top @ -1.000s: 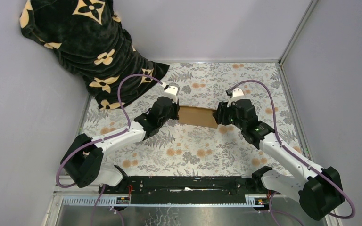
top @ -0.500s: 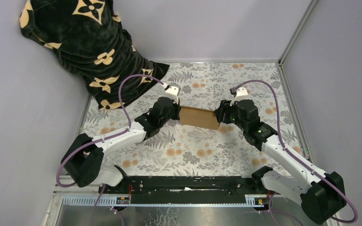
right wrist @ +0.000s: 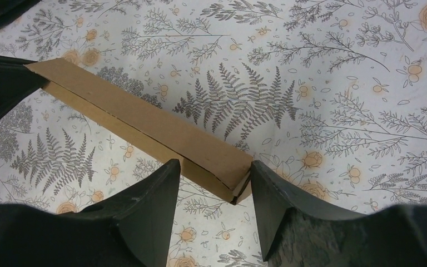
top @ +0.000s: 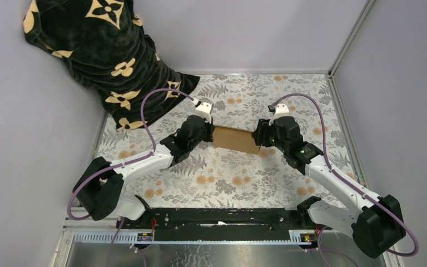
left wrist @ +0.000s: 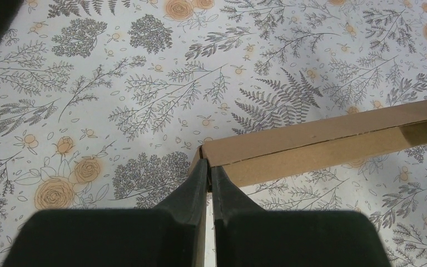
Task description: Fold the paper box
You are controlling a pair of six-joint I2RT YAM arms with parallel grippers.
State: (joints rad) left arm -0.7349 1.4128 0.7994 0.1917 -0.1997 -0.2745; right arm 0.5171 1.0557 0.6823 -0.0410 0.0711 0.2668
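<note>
Left end effector [left wrist: 208, 177] clamped on left end of the flat brown corrugated cardboard paper box [top: 234, 139]; right end effector [right wrist: 214, 179] fingers apart, straddling its right end. Box sits mid floral-print table [top: 239, 178], barely shifted since 0.5 s ago. No legible print on it.

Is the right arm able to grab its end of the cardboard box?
Probably yes. The right gripper is open with the end of the paper box between its fingers, and nothing blocks it. The left gripper pinches the other end.
</note>
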